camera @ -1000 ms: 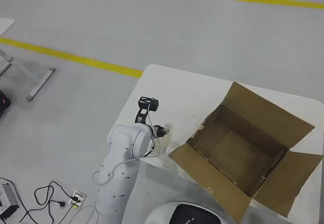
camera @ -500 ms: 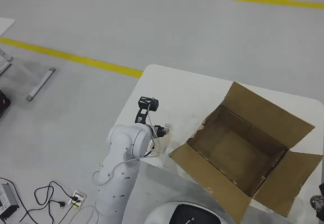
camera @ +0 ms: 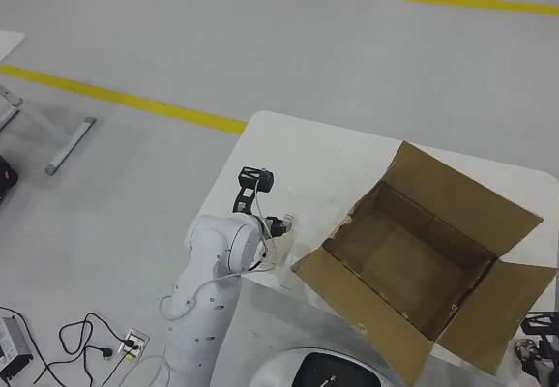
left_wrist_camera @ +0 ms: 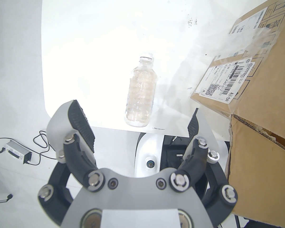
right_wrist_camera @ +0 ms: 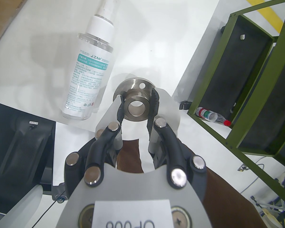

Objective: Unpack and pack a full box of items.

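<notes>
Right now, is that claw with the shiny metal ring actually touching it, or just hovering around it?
Touching. The right wrist view shows the right gripper's black pads pressed against both sides of the metal ring's hub, with no gap.

A yellow floor line (camera: 115, 97) crosses at ten o'clock; a corded power brick (camera: 7, 345) lies at seven o'clock; a red-capped bottle (right_wrist_camera: 212, 116) lies beside a green rack (right_wrist_camera: 239, 72)

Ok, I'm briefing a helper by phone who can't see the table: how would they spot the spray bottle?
Start at the open cardboard box on the white table. On the tabletop beside it, just before the right pincer, is the spray bottle. It is clear with a white pump top and a teal-printed label, unlike the bare metal ring the pincer grips.
</notes>
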Controlling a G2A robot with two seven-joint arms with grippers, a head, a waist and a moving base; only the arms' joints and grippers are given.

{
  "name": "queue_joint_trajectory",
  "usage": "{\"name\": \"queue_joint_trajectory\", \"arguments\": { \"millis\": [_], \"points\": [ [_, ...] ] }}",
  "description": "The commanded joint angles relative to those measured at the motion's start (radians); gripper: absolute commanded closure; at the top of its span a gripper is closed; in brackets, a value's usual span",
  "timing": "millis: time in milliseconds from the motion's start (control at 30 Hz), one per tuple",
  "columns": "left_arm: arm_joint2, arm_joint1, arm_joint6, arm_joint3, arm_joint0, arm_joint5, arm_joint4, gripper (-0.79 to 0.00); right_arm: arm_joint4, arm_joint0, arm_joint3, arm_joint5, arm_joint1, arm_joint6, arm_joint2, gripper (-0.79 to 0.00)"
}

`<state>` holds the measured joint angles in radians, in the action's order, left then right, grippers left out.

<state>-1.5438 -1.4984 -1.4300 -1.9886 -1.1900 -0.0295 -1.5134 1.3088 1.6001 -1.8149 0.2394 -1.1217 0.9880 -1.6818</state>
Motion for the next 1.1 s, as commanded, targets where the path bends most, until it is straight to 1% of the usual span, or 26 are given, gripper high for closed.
{"name": "queue_joint_trajectory", "arguments": {
  "millis": [0, 233, 267, 300, 400, 567, 633, 667, 700, 733, 867, 933, 967, 1000, 1033, 1067],
  "points": [
    [0.0, 0.0, 0.0, 0.0, 0.0, 0.0, 0.0, -0.785, 0.003, -0.01, 0.01, 0.002, 0.0, 0.0, 0.009, 0.0],
    [0.0, 0.0, 0.0, 0.0, 0.0, 0.0, 0.0, -0.785, 0.012, -0.037, 0.043, 0.011, 0.001, -0.001, 0.032, 0.0],
    [0.0, 0.0, 0.0, 0.0, 0.0, 0.0, 0.0, -0.785, 0.013, -0.039, 0.045, 0.013, 0.002, 0.0, 0.034, -0.074],
    [0.0, 0.0, 0.0, 0.0, 0.0, 0.0, 0.0, -0.785, 0.014, -0.041, 0.047, 0.016, 0.002, 0.001, 0.035, -0.191],
    [0.0, 0.0, 0.0, 0.0, 0.0, 0.0, 0.0, -0.785, 0.014, -0.046, 0.046, 0.019, 0.003, 0.001, 0.034, -0.228],
    [0.0, 0.0, 0.0, 0.0, 0.0, 0.0, 0.0, -0.785, 0.016, -0.046, 0.045, 0.029, 0.006, -0.003, 0.028, -0.215],
    [0.0, 0.0, 0.0, 0.0, 0.0, 0.0, 0.0, -0.785, 0.013, -0.046, 0.044, 0.029, 0.007, -0.005, 0.025, -0.237],
    [0.0, 0.0, 0.0, 0.0, 0.0, 0.0, 0.0, -0.785, 0.012, -0.045, 0.043, 0.03, 0.007, -0.005, 0.023, -0.283],
    [0.0, 0.0, 0.0, 0.0, 0.0, 0.0, 0.0, -0.785, 0.011, -0.045, 0.042, 0.031, 0.008, -0.004, 0.022, -0.394],
    [0.0, 0.0, 0.0, 0.0, 0.0, 0.0, 0.0, -0.785, 0.009, -0.045, 0.04, 0.031, 0.008, -0.004, 0.021, -0.462],
    [0.0, 0.0, 0.0, 0.0, 0.0, 0.0, 0.0, -0.785, 0.0, -0.044, 0.028, 0.028, 0.01, -0.004, 0.014, -0.462],
    [0.0, 0.0, 0.0, 0.0, 0.0, 0.0, 0.0, -0.785, -0.01, -0.039, 0.003, 0.019, 0.01, -0.007, 0.002, -0.372],
    [0.0, 0.0, 0.0, 0.0, 0.0, 0.0, 0.0, -0.785, -0.02, -0.034, -0.015, 0.014, 0.011, -0.008, -0.007, -0.354],
    [0.0, 0.0, 0.0, 0.0, 0.0, 0.0, 0.0, -0.785, -0.02, -0.027, -0.034, 0.007, 0.011, -0.003, -0.017, -0.299],
    [0.0, 0.0, 0.0, 0.0, 0.0, 0.0, 0.0, -0.785, -0.013, -0.02, -0.056, 0.005, 0.013, 0.006, -0.024, -0.237],
    [0.0, 0.0, 0.0, 0.0, 0.0, 0.0, 0.0, -0.785, -0.012, -0.015, -0.076, -0.003, 0.013, 0.013, -0.03, -0.114]
  ]
}}
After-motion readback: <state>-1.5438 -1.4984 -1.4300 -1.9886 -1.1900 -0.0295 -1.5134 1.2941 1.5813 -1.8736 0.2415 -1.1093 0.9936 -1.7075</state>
